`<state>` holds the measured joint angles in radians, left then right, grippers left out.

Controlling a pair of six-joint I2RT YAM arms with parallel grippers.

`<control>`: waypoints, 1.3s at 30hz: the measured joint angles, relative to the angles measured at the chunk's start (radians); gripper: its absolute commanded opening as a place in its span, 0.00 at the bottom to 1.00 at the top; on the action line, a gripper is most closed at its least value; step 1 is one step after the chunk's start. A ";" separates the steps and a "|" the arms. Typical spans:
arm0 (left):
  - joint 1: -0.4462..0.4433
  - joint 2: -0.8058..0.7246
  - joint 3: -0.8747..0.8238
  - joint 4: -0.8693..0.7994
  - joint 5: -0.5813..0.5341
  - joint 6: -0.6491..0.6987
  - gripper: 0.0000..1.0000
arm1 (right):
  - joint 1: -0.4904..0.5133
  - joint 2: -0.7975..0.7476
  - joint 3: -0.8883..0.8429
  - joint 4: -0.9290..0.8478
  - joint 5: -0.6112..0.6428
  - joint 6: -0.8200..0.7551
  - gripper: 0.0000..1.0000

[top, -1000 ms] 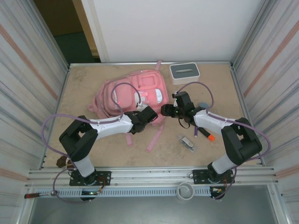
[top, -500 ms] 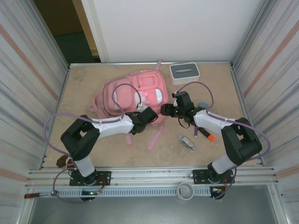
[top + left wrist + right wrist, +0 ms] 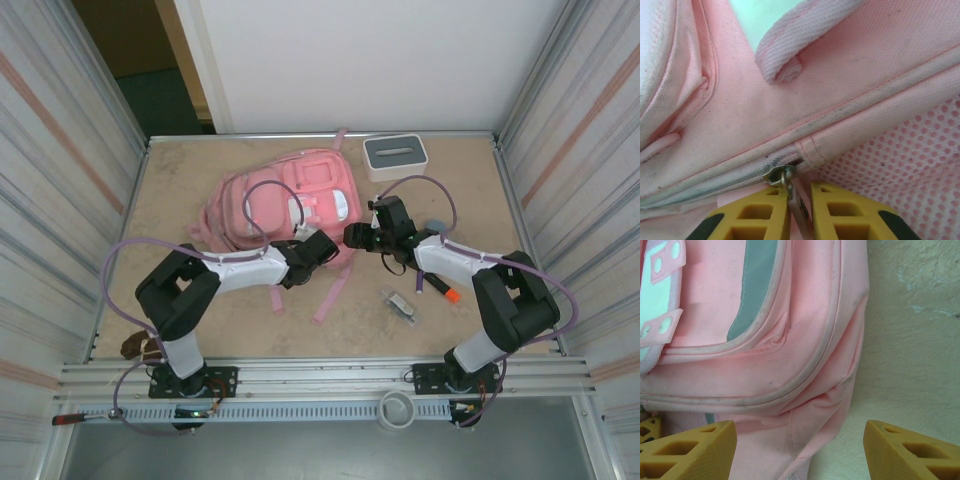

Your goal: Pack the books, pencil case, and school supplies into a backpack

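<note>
— Now, backpack location?

— You will find the pink backpack [image 3: 290, 205] lying flat on the bench [image 3: 180, 200], toward 11 o'clock from the bench centre in the top view. One long strap [image 3: 333, 295] trails off it toward 6 o'clock.

— Left gripper status?

— Look at the backpack's 5 o'clock corner in the top view: the left gripper [image 3: 322, 243] sits against the fabric there. In the left wrist view you see the left gripper [image 3: 799, 200] with its two yellow pads drawn close together. The jaws are closing on the metal zip pull [image 3: 782, 176], whose tab runs down between the pads. The slider sits on the zip line, where plain pink fabric meets the dotted mesh.

— Right gripper status?

— You will see the right gripper [image 3: 358, 236] just beside the backpack's 4 o'clock edge, close to the left gripper. In the right wrist view the right gripper [image 3: 800, 450] has its pads far apart at the two lower corners. The jaws are released and grasp nothing. The backpack's pink side and bare bench lie between them.

— Loose supplies?

— Check 4 o'clock from the backpack. The orange-tipped marker [image 3: 447, 291] lies on the bench beside the right arm, and the clear packet [image 3: 402, 303] lies near it toward 8 o'clock. A white box [image 3: 395, 153] stands at 2 o'clock from the backpack, by the far edge.
</note>
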<state>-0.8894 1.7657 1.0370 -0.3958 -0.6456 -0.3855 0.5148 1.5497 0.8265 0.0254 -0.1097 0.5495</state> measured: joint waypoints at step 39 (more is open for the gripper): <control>0.176 -0.355 -0.217 0.158 0.489 0.004 0.00 | 0.030 0.109 0.013 0.009 0.059 0.068 0.00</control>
<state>-0.7132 1.4105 0.8196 -0.2379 -0.1570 -0.3813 0.5449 1.6592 0.8394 0.0345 -0.0509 0.6178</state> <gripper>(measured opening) 0.076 0.077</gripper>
